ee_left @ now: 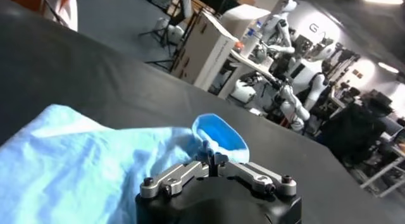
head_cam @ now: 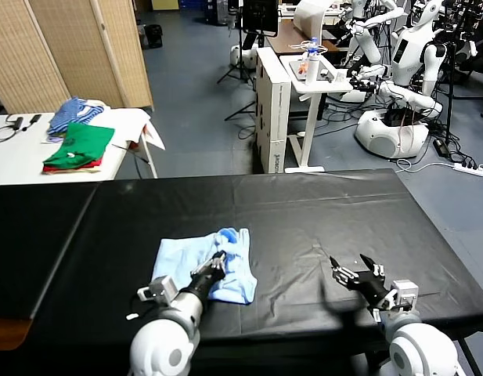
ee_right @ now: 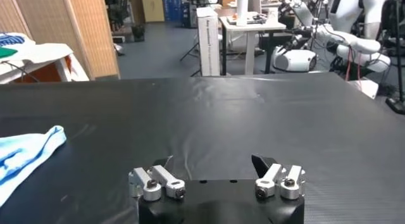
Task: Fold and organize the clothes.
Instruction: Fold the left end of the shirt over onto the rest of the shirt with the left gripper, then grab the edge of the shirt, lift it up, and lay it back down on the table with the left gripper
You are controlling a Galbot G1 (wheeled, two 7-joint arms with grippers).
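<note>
T-shirt: where it lies crumpled on the black table, the T-shirt sits under the left fingers.
Left gripper: fingers together, pinching a raised fold.
Right gripper: fingers apart over bare tabletop, well clear of the cloth.

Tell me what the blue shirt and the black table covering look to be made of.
The T-shirt: soft, thin, matte woven or knit cloth, probably cotton; it lies crumpled in limp folds, and its edge curls up by the left gripper, whose jaws look shut on it. The table covering: a smooth black sheet, likely plastic or coated fabric; it shows a faint sheen and shallow creases. The right gripper hovers open over it.
</note>
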